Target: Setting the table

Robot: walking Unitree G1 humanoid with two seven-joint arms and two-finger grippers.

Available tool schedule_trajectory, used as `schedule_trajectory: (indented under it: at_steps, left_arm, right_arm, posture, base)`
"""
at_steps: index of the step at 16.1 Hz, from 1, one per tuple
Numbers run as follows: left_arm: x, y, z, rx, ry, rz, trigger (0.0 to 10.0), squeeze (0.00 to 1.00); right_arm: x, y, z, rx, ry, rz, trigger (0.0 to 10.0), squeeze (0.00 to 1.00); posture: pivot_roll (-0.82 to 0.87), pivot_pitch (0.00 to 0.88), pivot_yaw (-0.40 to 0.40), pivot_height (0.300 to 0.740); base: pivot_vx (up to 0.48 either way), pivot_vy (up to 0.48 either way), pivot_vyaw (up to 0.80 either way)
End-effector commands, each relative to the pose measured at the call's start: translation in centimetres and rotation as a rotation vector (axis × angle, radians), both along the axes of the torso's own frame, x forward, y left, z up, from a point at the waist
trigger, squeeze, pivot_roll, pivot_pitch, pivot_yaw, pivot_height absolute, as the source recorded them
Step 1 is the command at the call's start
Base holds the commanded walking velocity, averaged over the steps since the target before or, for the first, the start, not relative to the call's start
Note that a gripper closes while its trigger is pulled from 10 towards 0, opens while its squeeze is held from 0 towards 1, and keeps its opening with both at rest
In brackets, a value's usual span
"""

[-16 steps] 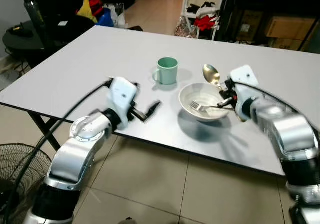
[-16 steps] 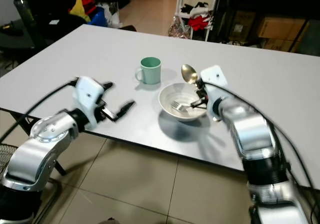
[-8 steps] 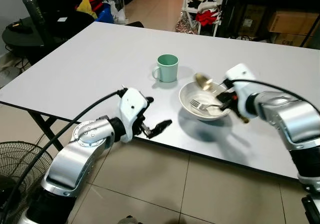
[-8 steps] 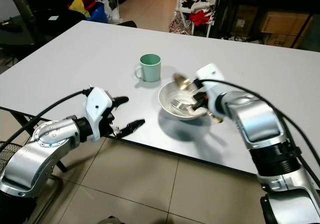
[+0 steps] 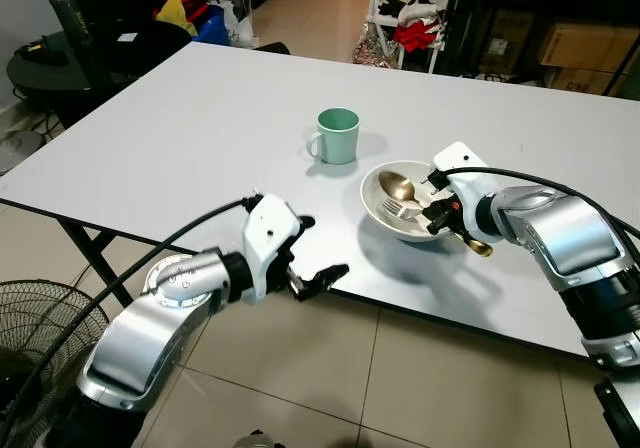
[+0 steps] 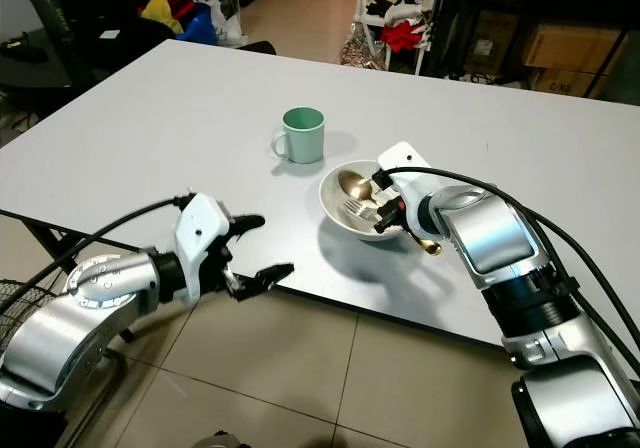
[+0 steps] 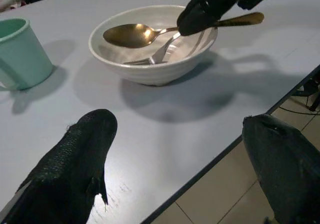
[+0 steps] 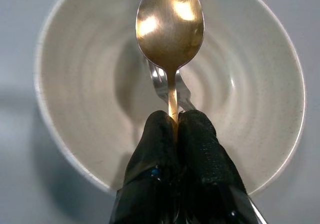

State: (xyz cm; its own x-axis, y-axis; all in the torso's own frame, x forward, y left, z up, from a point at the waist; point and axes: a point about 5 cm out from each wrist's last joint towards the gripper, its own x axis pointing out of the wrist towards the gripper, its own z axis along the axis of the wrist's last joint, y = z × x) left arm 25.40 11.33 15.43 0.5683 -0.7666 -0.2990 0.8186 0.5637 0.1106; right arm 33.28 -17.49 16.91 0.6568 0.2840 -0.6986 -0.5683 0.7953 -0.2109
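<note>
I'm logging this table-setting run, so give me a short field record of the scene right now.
table: white table
bowl: white bowl, near the front edge
fork: fork lying inside the bowl
spoon: gold spoon held over the bowl
mug: green mug behind the bowl
right gripper: right gripper shut on the spoon's handle
left gripper: left gripper open, at the table's front edge

— What does your robot look like beside the bench?
— Two silver arms, white wrist housings, black cables looping along them, each tool with two textured black fingers.
</note>
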Motion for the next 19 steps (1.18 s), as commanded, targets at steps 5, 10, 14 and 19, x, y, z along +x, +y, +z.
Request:
schedule_trajectory:
  at_steps: [5, 10, 14, 19]
  left_arm:
    - [-0.5, 0.0, 0.2, 0.013, -0.002, -0.007, 10.0, 0.00]
    - [-0.4, -0.1, 0.4, 0.014, -0.002, -0.012, 10.0, 0.00]
    - [-0.3, 0.4, 0.9, -0.025, -0.015, 0.022, 10.0, 0.00]
    - [0.1, 1.4, 1.4, -0.083, -0.115, 0.276, 10.0, 0.00]
  right_arm:
    - [0.7, 0.4, 0.4, 0.016, 0.001, 0.006, 10.0, 0.85]
    - [0.9, 0.3, 1.7, 0.041, -0.052, -0.014, 10.0, 1.00]
    - [-0.6, -0.2, 6.3, 0.119, -0.343, 0.021, 10.0, 1.00]
    - [-4.8, 0.4, 7.7, 0.316, -0.734, -0.150, 10.0, 1.00]
  posture:
    - [0.09, 0.000, 0.013, 0.740]
    - [0.09, 0.000, 0.023, 0.740]
    - [0.08, 0.000, 0.032, 0.740]
    - [0.07, 0.000, 0.049, 0.740]
  base:
    - [0.000, 0.000, 0.00]
    - [0.000, 0.000, 0.00]
    - [0.000, 0.000, 0.00]
    - [0.000, 0.000, 0.48]
